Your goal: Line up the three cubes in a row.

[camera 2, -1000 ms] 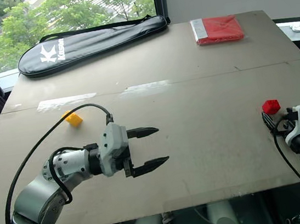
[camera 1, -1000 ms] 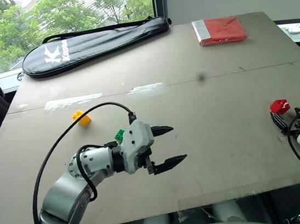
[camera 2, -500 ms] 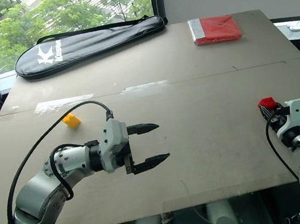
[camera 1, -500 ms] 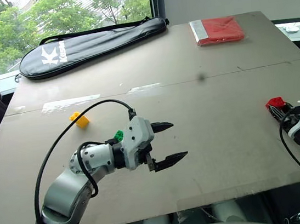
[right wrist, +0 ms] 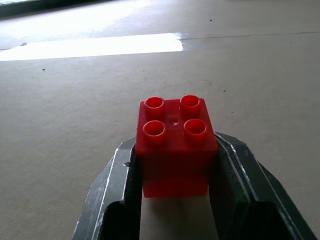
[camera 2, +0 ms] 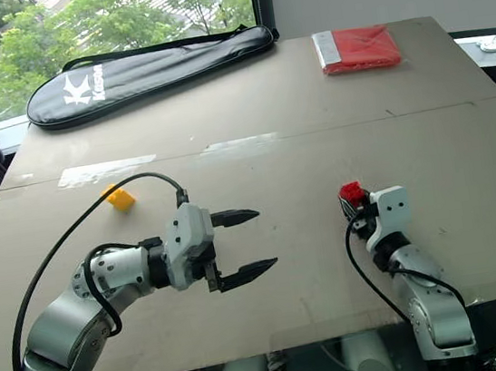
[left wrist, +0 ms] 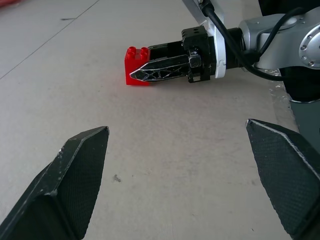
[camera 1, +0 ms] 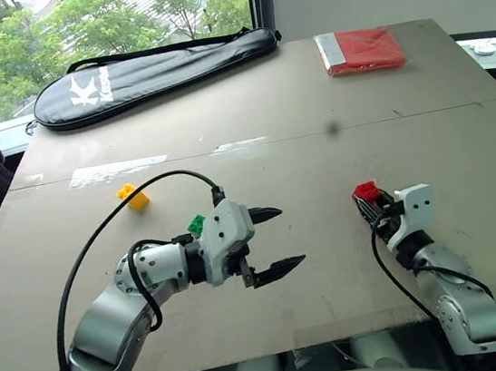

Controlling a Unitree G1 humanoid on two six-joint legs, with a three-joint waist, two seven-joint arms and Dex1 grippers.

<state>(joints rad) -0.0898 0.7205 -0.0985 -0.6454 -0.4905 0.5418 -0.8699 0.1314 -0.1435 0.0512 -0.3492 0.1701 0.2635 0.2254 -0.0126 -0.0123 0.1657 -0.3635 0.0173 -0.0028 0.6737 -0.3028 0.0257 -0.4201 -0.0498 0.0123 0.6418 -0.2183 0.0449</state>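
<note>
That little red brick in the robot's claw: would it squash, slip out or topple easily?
The red cube looks like hard moulded plastic with crisp studs, so it probably won't squash. The right gripper clamps its flat sides squarely, so slipping seems unlikely, though the glossy surface could slide. Blocky and flat-bottomed, it should sit steady on the table rather than roll.

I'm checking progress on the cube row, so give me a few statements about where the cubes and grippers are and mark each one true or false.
1. The right gripper is shut on the red cube. True.
2. The left gripper holds the green cube. False: its fingers are open and empty; the green cube lies beside its wrist.
3. The yellow cube lies on the table, apart from both grippers. True.
4. All three cubes already form a row. False: the red cube is far from the other two.
</note>
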